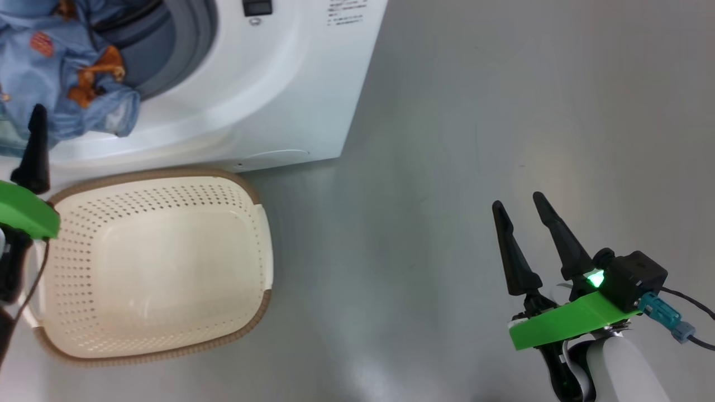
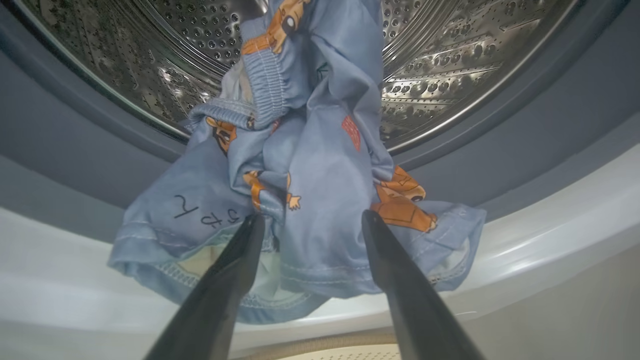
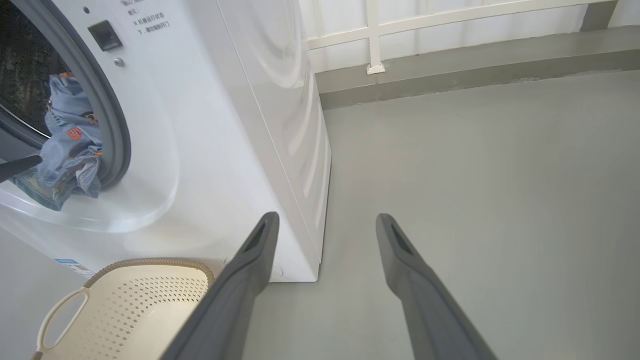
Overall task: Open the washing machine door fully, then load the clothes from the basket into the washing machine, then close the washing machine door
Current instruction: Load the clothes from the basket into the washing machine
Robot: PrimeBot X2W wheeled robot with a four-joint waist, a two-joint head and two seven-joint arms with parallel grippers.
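**A:** Where are the clothes [image 2: 320,200] lying?
**B:** They're hanging out of the drum [image 2: 450,50], over the seal [image 2: 75,140], onto the washer's [image 1: 268,100] front lip.
**A:** And the jaws?
**B:** The left gripper [image 2: 310,217] is pointing at the hem, its jaws standing wide and pinching nothing. I can't tell if they're touching it. The right gripper [image 1: 518,201] is hovering wide open over the floor [image 1: 447,139], well to the right. The basket [image 1: 167,174] is sitting near, below the opening.

Light blue clothes [image 2: 310,200] with orange figures; cream basket [image 1: 151,262], brown-rimmed.
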